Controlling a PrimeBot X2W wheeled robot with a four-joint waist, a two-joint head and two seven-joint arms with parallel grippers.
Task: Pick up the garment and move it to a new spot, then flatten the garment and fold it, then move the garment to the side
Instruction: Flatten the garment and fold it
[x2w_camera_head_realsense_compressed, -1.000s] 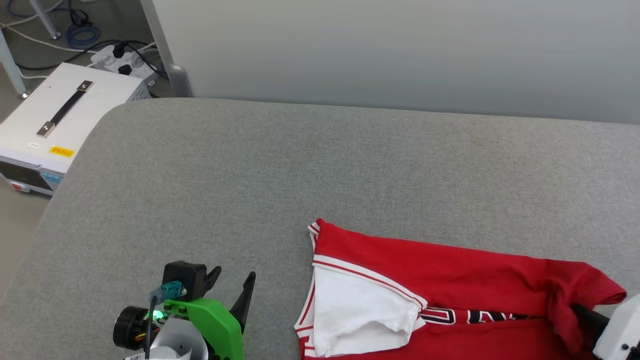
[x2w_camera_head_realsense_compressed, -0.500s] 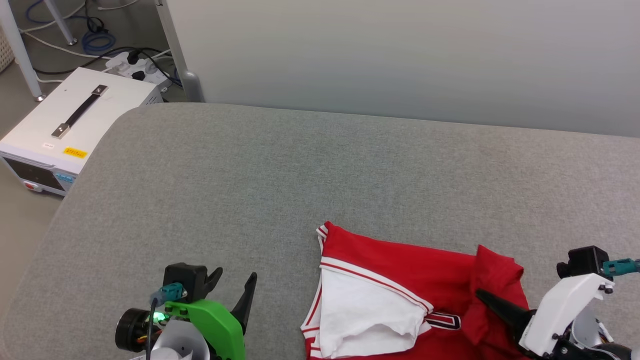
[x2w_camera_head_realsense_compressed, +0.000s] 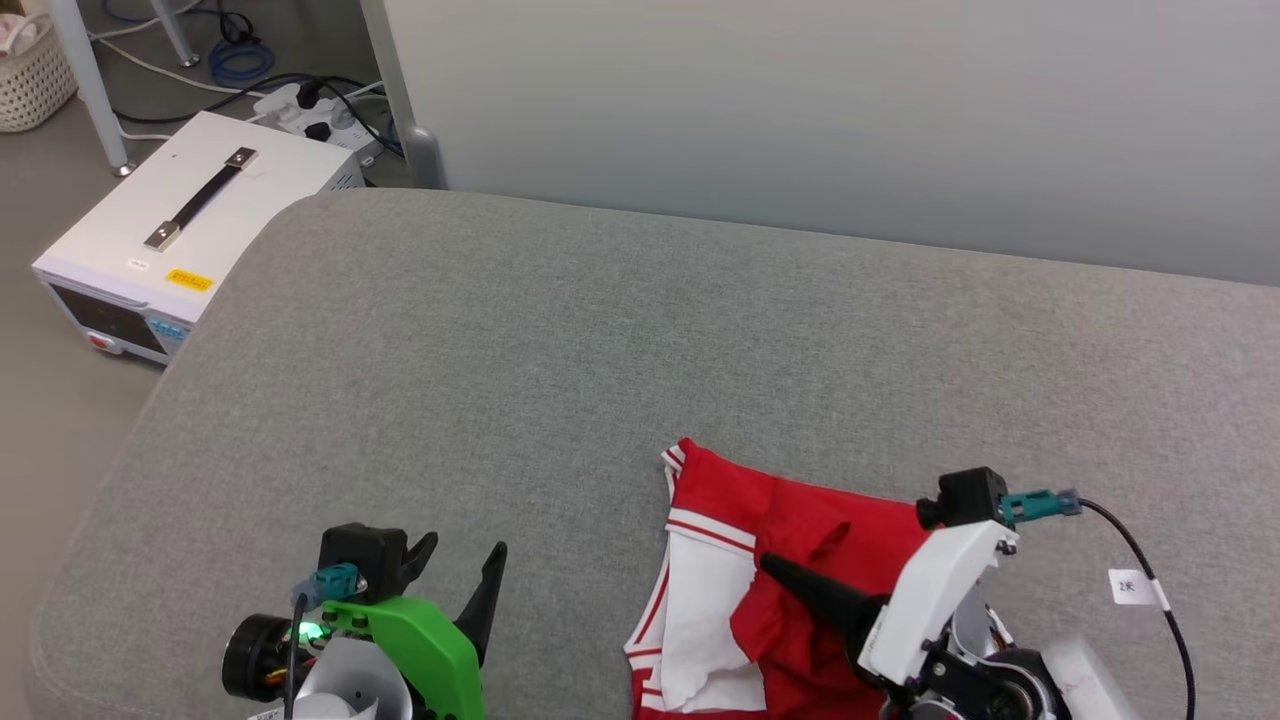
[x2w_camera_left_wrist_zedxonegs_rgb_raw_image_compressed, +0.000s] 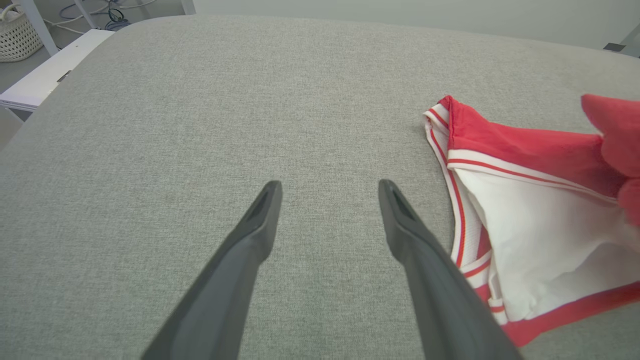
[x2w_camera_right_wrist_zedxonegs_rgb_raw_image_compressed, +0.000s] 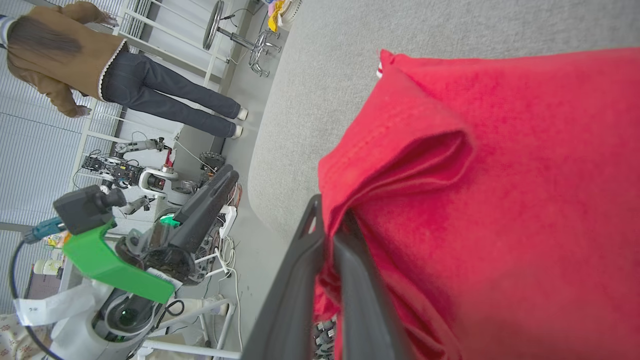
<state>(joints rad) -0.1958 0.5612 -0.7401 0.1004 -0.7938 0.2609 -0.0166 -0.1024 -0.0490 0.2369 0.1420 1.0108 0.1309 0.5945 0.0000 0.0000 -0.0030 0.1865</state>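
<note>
The garment (x2w_camera_head_realsense_compressed: 800, 520), red with a white sleeve (x2w_camera_head_realsense_compressed: 700, 600) and striped trim, lies bunched at the near right of the grey padded table (x2w_camera_head_realsense_compressed: 600, 340). My right gripper (x2w_camera_head_realsense_compressed: 772, 566) is shut on a fold of its red cloth, held over the sleeve. In the right wrist view the gripper (x2w_camera_right_wrist_zedxonegs_rgb_raw_image_compressed: 327, 220) pinches the garment (x2w_camera_right_wrist_zedxonegs_rgb_raw_image_compressed: 500, 200), which drapes over the fingers. My left gripper (x2w_camera_head_realsense_compressed: 465, 545) stands open above bare table, left of the garment. In the left wrist view the gripper (x2w_camera_left_wrist_zedxonegs_rgb_raw_image_compressed: 328, 187) has nothing between its fingers, and the garment (x2w_camera_left_wrist_zedxonegs_rgb_raw_image_compressed: 525, 145) lies to its right.
A white box with a black handle (x2w_camera_head_realsense_compressed: 190, 230) sits on the floor beyond the table's rounded left edge, with a power strip and cables (x2w_camera_head_realsense_compressed: 310, 105) behind it. A pale wall panel (x2w_camera_head_realsense_compressed: 800, 110) backs the table. A person (x2w_camera_right_wrist_zedxonegs_rgb_raw_image_compressed: 100, 65) stands far off in the right wrist view.
My right gripper has carried the garment's right part leftward and over itself, covering the lettering and part of the white sleeve. The head camera has shifted. My left gripper has stayed put.
</note>
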